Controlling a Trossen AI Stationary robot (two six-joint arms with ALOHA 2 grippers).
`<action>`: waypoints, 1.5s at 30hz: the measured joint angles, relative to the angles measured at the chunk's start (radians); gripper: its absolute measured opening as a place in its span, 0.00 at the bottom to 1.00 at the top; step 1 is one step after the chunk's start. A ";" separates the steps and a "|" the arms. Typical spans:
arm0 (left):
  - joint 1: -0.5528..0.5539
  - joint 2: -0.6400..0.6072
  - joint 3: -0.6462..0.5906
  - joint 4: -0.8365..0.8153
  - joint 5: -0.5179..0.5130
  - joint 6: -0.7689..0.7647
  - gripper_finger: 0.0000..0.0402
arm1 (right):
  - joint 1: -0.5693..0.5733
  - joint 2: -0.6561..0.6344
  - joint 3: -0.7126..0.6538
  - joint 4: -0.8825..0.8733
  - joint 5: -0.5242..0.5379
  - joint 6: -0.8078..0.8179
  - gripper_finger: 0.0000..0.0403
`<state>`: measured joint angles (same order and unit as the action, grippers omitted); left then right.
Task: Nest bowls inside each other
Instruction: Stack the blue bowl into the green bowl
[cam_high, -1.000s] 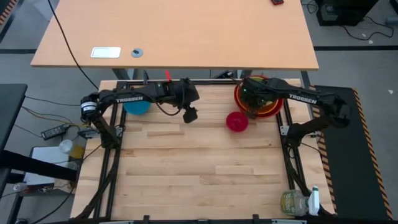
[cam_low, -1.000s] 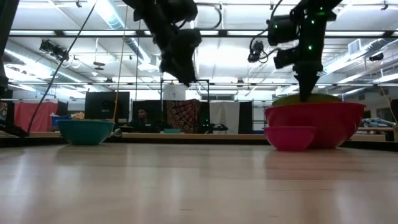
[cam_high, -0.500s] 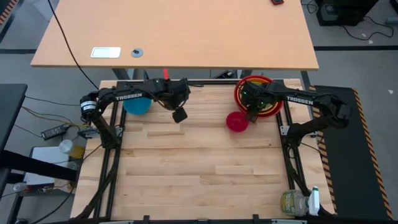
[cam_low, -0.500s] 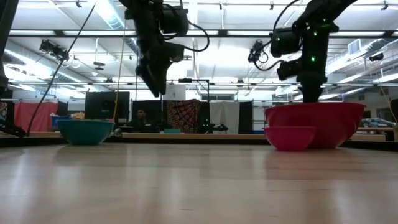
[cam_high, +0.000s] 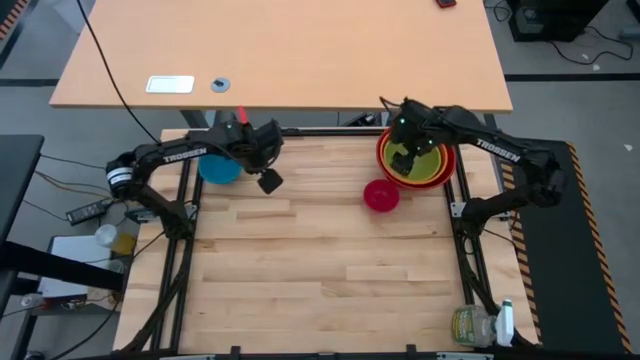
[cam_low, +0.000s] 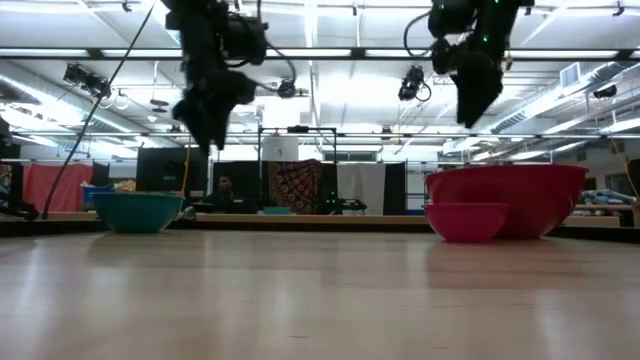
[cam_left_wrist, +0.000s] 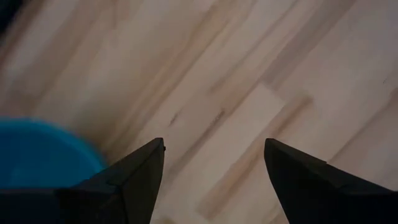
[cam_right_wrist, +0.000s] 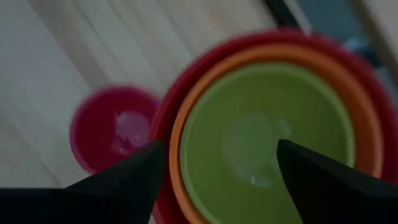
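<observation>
At the table's far right the red bowl (cam_high: 381, 157) holds the orange bowl (cam_right_wrist: 176, 144), and the yellow-green bowl (cam_right_wrist: 267, 140) sits inside that. The small magenta bowl (cam_high: 381, 195) rests on the wood just in front of the stack, touching it or nearly so. The blue bowl (cam_high: 219, 168) stands alone at the far left. My right gripper (cam_right_wrist: 221, 149) hangs open above the stack, its fingers clear of the bowls. My left gripper (cam_left_wrist: 214, 149) is open, pointing down over bare wood just right of the blue bowl (cam_left_wrist: 37, 152).
The wooden tabletop (cam_high: 320, 270) stretches bare toward the near edge. A larger desk (cam_high: 280, 50) stands beyond the far edge. Bottles (cam_high: 478, 325) sit off the near right corner. In the low view a person (cam_low: 227, 187) sits far behind the table.
My right gripper has let go of the yellow-green bowl and risen clear of the stack; the bowl, which stood above the red rim, has sunk inside. My left gripper has swung toward the table's left edge, toward the blue bowl, tipping more downward and rolling.
</observation>
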<state>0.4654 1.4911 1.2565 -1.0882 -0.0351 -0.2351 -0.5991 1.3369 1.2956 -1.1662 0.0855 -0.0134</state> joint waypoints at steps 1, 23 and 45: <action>0.007 -0.011 -0.021 -0.011 0.002 -0.012 0.69 | 0.000 -0.001 0.012 0.016 0.002 0.003 0.80; 0.156 0.001 -0.360 0.078 -0.221 0.017 0.48 | 0.105 0.004 0.025 0.272 0.008 -0.013 0.76; -0.075 0.001 -0.186 0.214 -0.175 0.598 0.03 | 0.160 0.032 0.025 0.356 -0.047 0.172 0.65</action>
<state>0.3908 1.4925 1.0701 -0.8747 -0.2103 0.3634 -0.4396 1.3686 1.3206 -0.8103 0.0383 0.1584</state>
